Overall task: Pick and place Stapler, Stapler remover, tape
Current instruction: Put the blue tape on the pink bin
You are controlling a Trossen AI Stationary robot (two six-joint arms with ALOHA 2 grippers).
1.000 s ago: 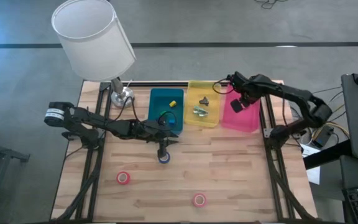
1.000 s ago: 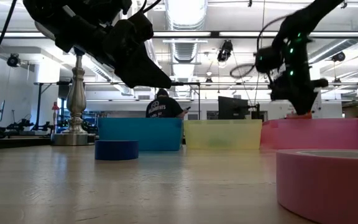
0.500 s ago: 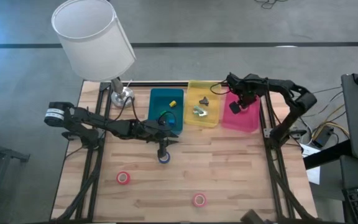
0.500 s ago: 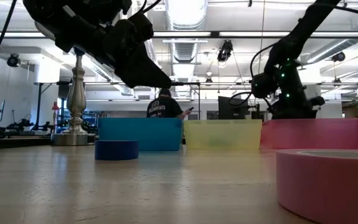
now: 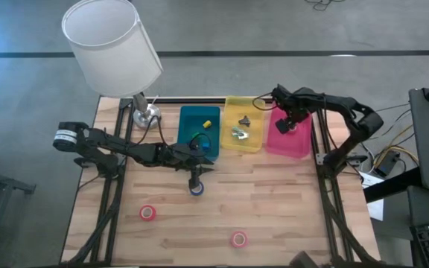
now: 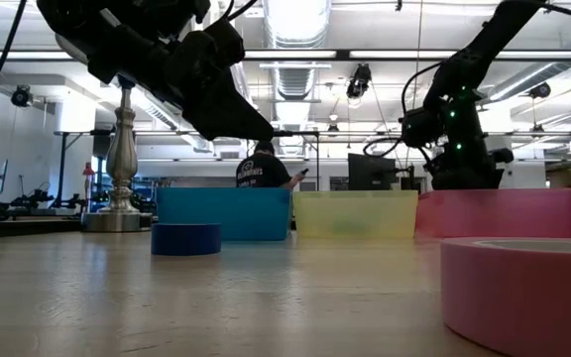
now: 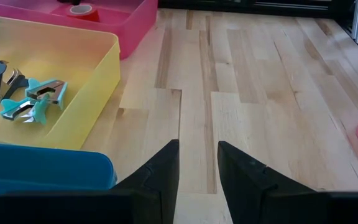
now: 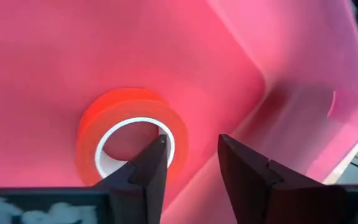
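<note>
R grip [image 8: 190, 155]: fingers apart, over red tape [image 8: 129, 134] in pink bin [image 5: 298, 143]
L grip [image 7: 197, 163]: parted, empty, above blue tape [image 5: 196, 188]

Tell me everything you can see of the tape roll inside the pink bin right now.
The tape roll is a red-orange ring with a pale inner core and an open centre. It lies flat on the floor of the pink bin, near one wall. The right gripper hangs just above it with its fingers parted, one fingertip crossing over the ring's edge; whether it touches cannot be told. Nothing else shows beside it.
</note>
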